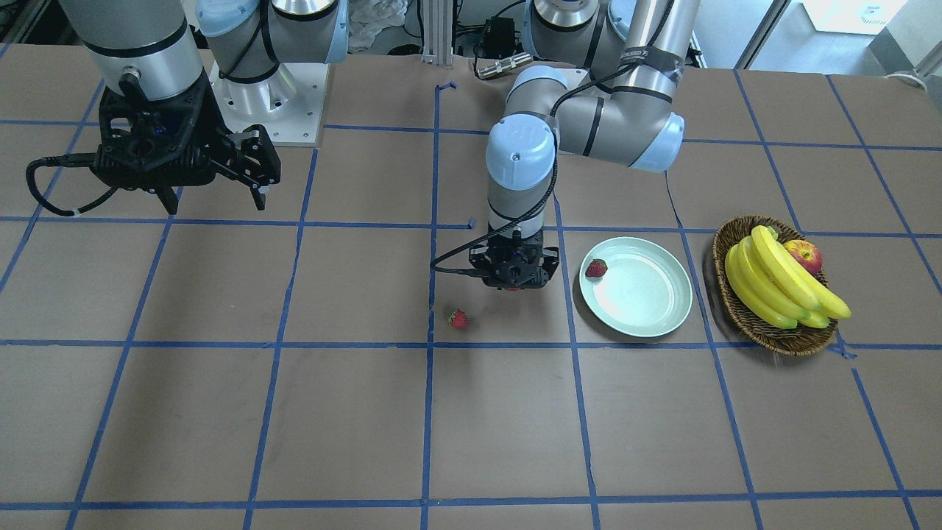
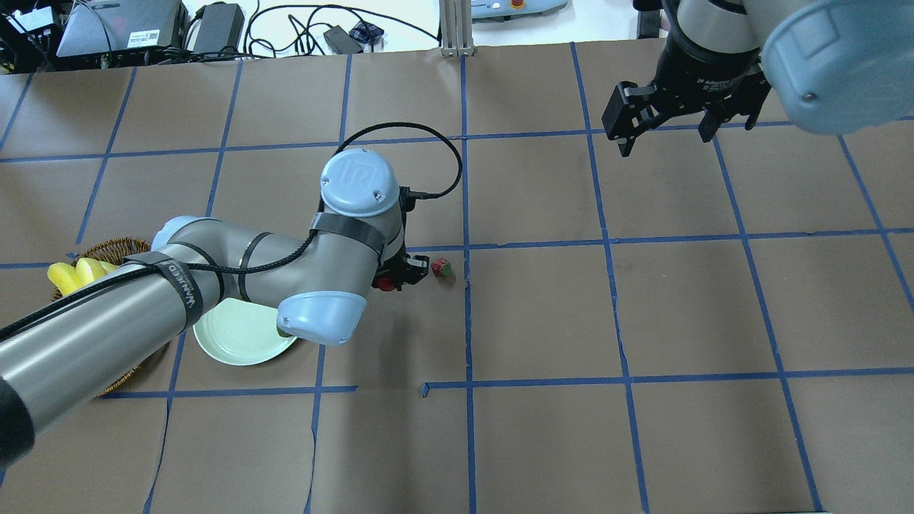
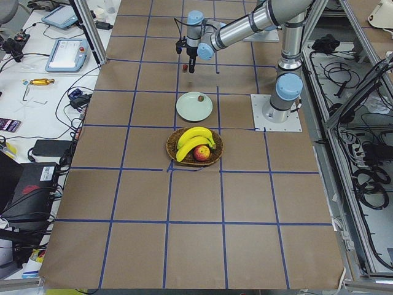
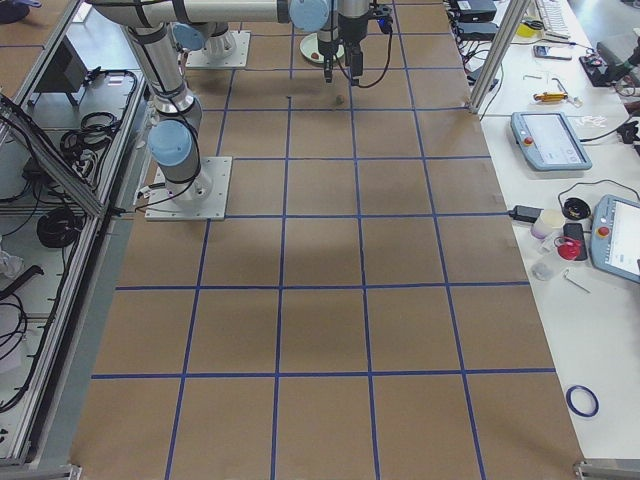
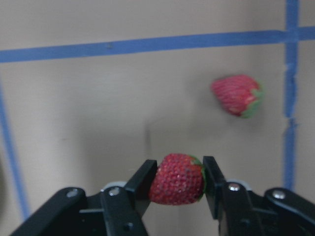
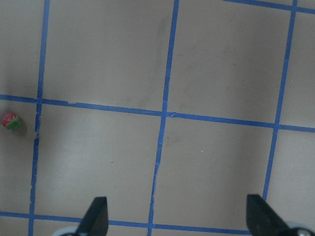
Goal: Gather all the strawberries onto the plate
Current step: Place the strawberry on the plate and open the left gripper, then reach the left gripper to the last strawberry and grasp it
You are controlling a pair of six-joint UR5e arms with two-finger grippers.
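The tabletop is covered in matt brown paper, faintly creased, marked off with smooth blue tape. The round pale mint-green plate is glossy and smooth, while the brown woven wicker basket looks rough and ribbed. The small red strawberry has a dimpled, slightly shiny skin and sits between the matt black plastic fingers of the left pincer.

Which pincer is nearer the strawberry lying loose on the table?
Left. The left pincer, shut on another strawberry, sits just beside the loose strawberry; the right pincer hangs open far across the table.
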